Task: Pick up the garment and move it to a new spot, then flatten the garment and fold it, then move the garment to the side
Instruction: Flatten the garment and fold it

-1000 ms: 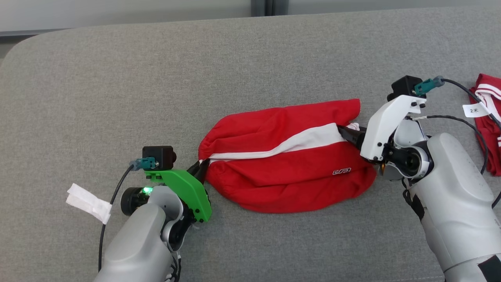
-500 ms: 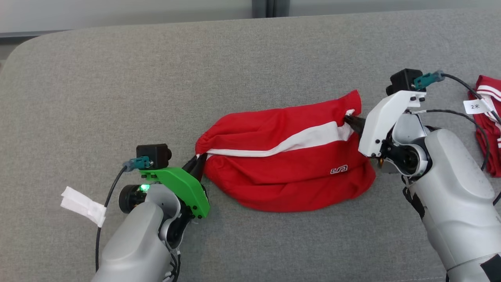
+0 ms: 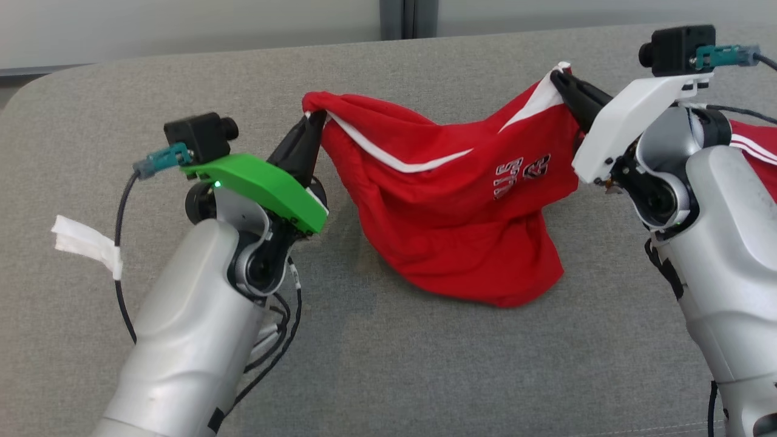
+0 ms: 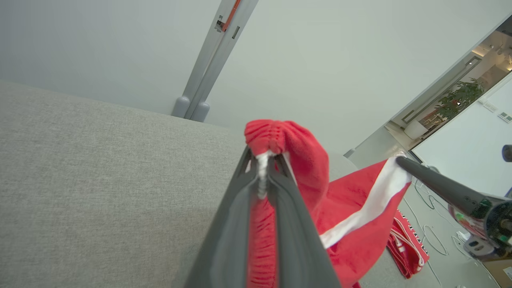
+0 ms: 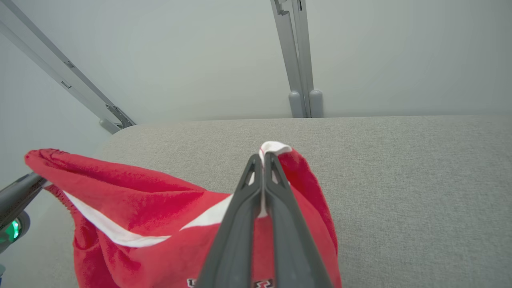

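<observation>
In the head view the left gripper (image 3: 312, 124) is pinched shut on one bunched corner of the red garment (image 3: 461, 224), and the right gripper (image 3: 561, 76) is pinched shut on the opposite, white-striped corner. The cloth sags between them over the middle of the grey padded surface (image 3: 425, 376), and its lowest fold seems to brush the fabric. Each grip takes only a small bite at the fingertips, so pulling the arms apart to flatten the cloth could likely tear one corner free. The trailing fold may also drag and bunch. A second red garment (image 3: 756, 142) lies at the right edge, just behind the right arm, where the arm or its cable could snag it. In the left wrist view the left gripper (image 4: 262, 160) has its fingers closed on gathered red and white cloth, and little fabric pokes past the tips, which suggests a shallow hold. Beyond the far edge stand a pale wall, a grey post (image 4: 208, 72) and, through an opening, a potted plant (image 4: 460, 98). In the right wrist view the right gripper (image 5: 262, 158) clamps a thin white fold just at its tips, the likelier place for a slip. The surface looks bare and evenly woven up to its rounded far corner.
</observation>
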Available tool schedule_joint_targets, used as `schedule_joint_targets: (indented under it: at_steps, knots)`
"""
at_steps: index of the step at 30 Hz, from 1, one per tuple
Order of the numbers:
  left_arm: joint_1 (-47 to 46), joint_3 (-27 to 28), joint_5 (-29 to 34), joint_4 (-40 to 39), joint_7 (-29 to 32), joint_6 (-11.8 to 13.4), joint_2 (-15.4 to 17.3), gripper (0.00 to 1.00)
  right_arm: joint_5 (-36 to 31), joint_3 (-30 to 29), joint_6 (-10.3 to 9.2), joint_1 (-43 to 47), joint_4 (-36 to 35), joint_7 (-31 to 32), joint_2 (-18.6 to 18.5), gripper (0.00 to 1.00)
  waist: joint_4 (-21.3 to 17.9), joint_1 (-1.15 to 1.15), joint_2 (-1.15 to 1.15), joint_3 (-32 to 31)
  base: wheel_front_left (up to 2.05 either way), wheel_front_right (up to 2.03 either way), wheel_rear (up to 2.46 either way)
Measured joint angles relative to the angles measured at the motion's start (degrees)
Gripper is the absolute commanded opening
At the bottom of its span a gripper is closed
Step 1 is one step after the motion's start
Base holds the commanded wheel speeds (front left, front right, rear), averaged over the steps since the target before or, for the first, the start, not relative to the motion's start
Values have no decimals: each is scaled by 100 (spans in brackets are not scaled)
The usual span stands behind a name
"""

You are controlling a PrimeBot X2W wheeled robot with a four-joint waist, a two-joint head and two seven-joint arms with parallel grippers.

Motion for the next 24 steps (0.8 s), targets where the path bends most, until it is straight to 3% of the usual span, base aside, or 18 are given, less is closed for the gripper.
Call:
schedule_joint_targets:
  at_steps: [4, 8, 17, 21, 24]
  knots:
    - [-544, 179, -246, -49, 274, 0, 96, 0, -40, -36, 0, -572, 277, -386, 32, 0, -85, 0, 0, 137, 0, 0, 0]
    - [-1364, 494, -299, 162, 181, 112, 225, 0, -404, -86, 1, -1546, 838, -1205, 180, 0, -224, 0, 0, 357, 0, 0, 0]
    - [-3111, 954, 21, 576, -1109, 111, 244, 0, -1087, -223, 1, -3528, 1954, -3394, 494, 0, -664, 0, 0, 840, 0, 0, 0]
    - [-3160, 848, 160, 568, -1306, 23, 168, 0, -1079, -109, 1, -3655, 1965, -3643, 391, 0, -765, 0, 0, 972, 0, 0, 0]
    - [-2748, 387, 320, 638, -1346, 9, 126, 0, -946, 312, 1, -3299, 1882, -3664, 160, 0, -718, 0, 0, 1015, 0, 0, 0]
